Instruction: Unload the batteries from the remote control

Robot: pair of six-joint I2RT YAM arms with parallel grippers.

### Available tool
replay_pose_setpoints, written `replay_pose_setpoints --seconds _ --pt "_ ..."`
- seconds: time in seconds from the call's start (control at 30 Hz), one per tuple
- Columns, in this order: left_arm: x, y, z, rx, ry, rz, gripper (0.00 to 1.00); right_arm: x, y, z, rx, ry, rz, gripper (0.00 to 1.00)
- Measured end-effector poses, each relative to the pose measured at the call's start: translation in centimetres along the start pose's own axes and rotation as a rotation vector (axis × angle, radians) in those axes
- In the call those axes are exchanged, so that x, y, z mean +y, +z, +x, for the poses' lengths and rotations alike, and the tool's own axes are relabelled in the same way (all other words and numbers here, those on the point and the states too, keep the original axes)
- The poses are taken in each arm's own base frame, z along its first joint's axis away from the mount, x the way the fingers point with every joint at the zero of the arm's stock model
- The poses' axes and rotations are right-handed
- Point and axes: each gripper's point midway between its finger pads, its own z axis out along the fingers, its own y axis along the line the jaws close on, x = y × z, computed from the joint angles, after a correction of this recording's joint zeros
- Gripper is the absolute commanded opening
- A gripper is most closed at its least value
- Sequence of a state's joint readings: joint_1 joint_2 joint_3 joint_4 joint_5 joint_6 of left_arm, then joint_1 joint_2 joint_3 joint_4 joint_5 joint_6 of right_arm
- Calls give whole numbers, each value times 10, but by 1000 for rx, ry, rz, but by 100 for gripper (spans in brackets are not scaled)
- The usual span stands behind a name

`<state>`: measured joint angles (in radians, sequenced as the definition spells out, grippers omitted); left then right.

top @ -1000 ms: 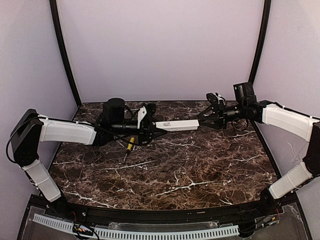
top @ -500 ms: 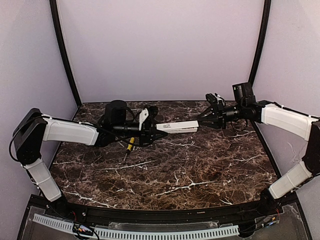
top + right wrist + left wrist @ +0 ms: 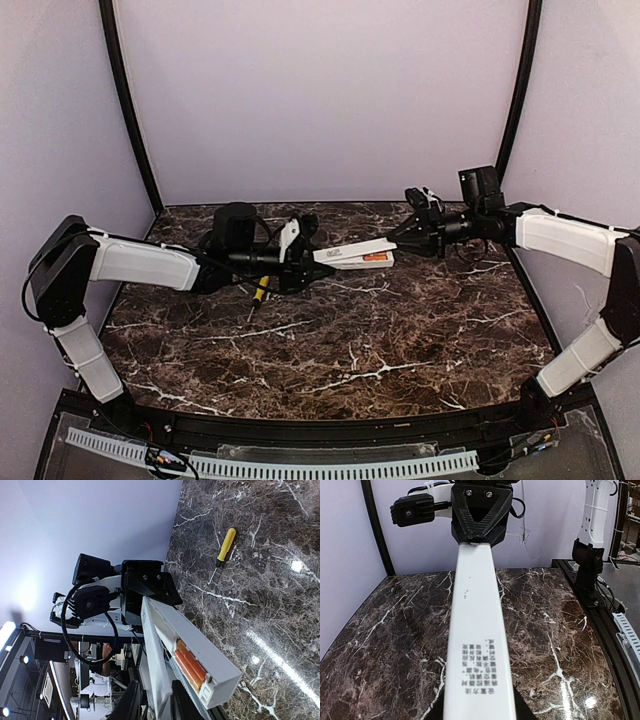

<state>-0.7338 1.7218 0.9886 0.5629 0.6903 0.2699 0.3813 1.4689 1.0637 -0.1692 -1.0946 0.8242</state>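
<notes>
Gripping the near end of the remote control [image 3: 350,263], the left gripper [image 3: 308,262] has its fingers clamped on the slim white bar and holds it in the air above the dark marble table [image 3: 350,340], over the far middle of the surface. The bar points across at the right arm. The left wrist view shows the remote's printed white face running away from the camera to the black right gripper [image 3: 475,540] at its far end. The right gripper's fingers [image 3: 131,702] are closing on the thin white cover strip [image 3: 152,650], 1 on each side of it. In the right wrist view the strip stands away from the remote's body at this end and meets it near the left gripper, so the bay lies open. The batteries [image 3: 190,666] sit inside that bay as orange-red cylinders close to the end nearest the right gripper. From the top camera they show as a small orange patch under the raised strip. On the table below the left gripper lies a yellow-handled screwdriver [image 3: 260,290], well apart from both sets of fingers.
</notes>
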Motion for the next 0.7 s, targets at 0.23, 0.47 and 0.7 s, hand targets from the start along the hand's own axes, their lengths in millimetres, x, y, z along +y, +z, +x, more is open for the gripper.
replay_pose_setpoints --seconds 0.23,0.47,0.7 --pt "0 2 -3 -3 3 4 0 4 13 8 36 -10 -15 16" --pt "0 3 -1 0 0 4 0 3 17 8 42 -4 -17 0" --pt "0 2 1 8 -8 2 0 6 17 7 42 -21 -26 0"
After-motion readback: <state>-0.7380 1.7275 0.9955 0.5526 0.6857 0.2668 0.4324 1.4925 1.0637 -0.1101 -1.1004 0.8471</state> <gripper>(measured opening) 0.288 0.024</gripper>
